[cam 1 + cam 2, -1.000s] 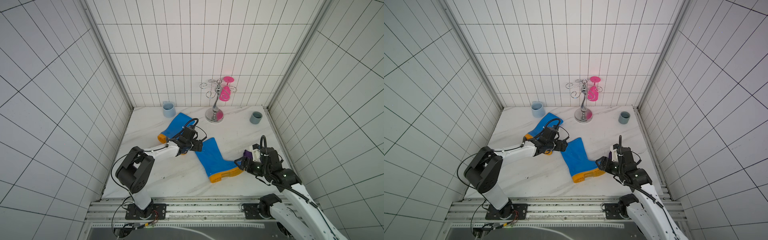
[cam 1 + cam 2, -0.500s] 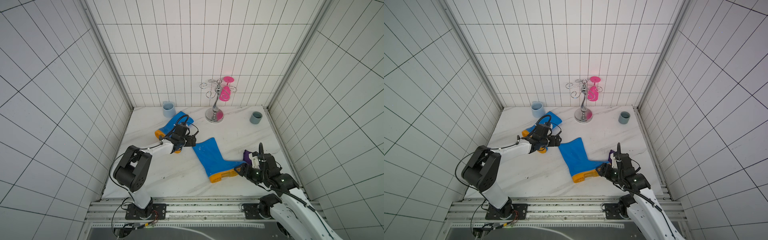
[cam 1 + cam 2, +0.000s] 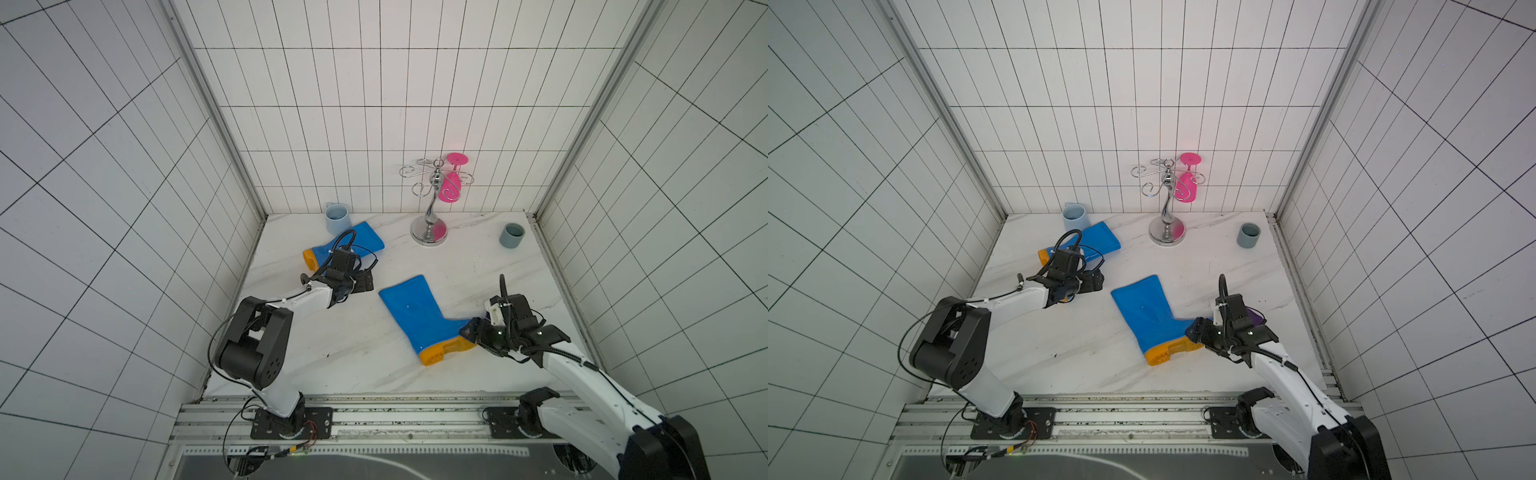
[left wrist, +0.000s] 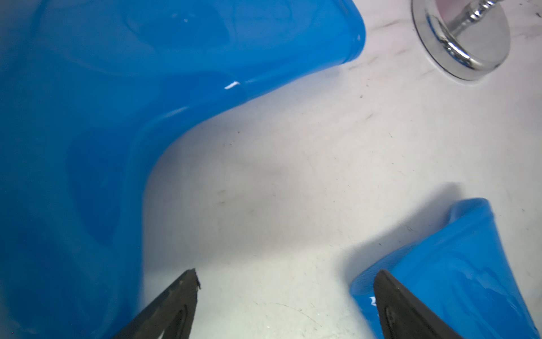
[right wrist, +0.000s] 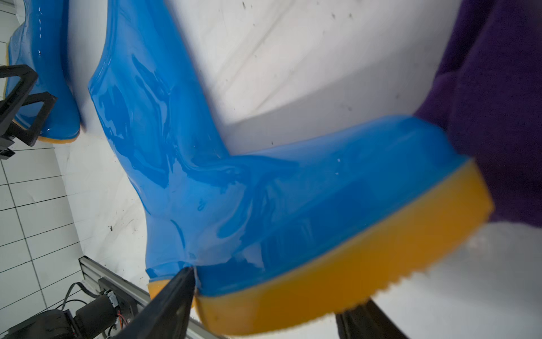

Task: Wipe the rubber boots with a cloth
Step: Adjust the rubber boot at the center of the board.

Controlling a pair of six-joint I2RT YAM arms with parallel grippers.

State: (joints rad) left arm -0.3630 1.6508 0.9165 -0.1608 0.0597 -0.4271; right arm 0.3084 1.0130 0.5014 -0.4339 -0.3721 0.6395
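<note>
Supervisor: State positions, referenced to the chrome stand [image 3: 432,208].

Operator: The near boot [image 3: 415,311] lay on its side on the marble table [image 3: 332,345] in front of the stand, with its sole turned away from the stand. The far boot [image 3: 365,240] lay on its side to the stand's left, beside a pale blue mug [image 3: 337,217]. The cloth [image 3: 1253,318] sat front-right of the stand, against the near boot's toe.

Supervisor: Gripper status?

Operator: I had the right gripper [image 3: 468,333] at that toe with its jaws spread. The orange sole showed between them in the right wrist view, but I could not confirm contact. The left gripper [image 3: 365,283] hung front-left of the stand, between the two boots, with its jaws spread wide on nothing. A pink glass [image 3: 451,192] hung on the stand, and a grey cup [image 3: 512,235] stood to the stand's right.
</note>
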